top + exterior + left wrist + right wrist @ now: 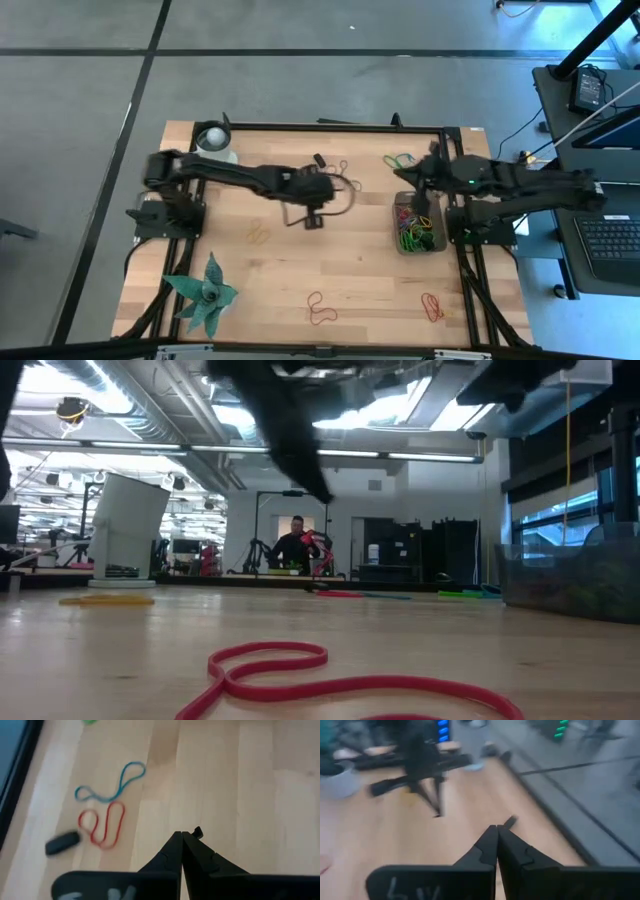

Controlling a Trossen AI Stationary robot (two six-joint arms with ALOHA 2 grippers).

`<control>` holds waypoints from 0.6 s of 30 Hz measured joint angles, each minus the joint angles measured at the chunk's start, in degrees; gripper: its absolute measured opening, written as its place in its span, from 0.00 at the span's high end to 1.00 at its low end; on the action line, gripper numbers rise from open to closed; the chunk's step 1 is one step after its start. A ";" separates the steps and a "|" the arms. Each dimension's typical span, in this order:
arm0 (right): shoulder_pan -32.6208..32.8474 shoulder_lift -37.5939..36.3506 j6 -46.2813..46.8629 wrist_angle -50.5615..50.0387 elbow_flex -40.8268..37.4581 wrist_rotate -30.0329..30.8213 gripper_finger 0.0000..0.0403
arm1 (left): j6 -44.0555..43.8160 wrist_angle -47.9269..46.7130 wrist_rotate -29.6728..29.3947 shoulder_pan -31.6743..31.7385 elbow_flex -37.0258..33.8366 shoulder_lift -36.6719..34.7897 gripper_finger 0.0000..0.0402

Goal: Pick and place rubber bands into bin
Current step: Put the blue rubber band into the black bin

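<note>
Risk we see: left gripper (183, 836) is pinched shut on nothing mid-table, so we'd carry air to the bin (418, 222); rubber bands (102, 822) lie beside it.

Floor: we see grey concrete (300, 25) round the table, w/ dark tape lines (150, 60) crossing it
Ceiling: we make out long strip lights (330, 452) and exposed ducts (150, 405) overhead
Windows: tall panes (560, 520) on one side; daylight, bluish
Far end: a person (297, 540) stands by dark stands and cabinets (420, 550); a pale boxy unit (130, 525) sits off to the other side
Side desk: we see a laptop (608, 235) and cables (590, 110) on dark furniture beside the table
</note>
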 joint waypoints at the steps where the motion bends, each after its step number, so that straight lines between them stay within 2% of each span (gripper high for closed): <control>1: -0.78 1.77 1.65 2.29 0.00 1.95 0.97 | -0.64 1.92 0.01 0.00 -3.56 -2.86 1.00; 4: -4.80 7.29 5.80 4.65 2.03 6.78 0.97 | -2.33 6.12 -0.04 0.02 -12.82 -11.05 1.00; 8: -11.22 15.27 8.52 2.90 7.86 7.21 0.94 | -4.08 8.43 -0.52 0.49 -22.00 -20.85 1.00; 12: -17.92 23.84 11.64 -3.65 16.62 5.43 0.91 | -4.96 8.49 -1.80 1.76 -28.11 -28.76 1.00; 18: -25.69 36.07 12.10 -17.03 29.30 -0.07 0.87 | -4.88 7.90 -3.60 3.62 -33.26 -37.01 1.00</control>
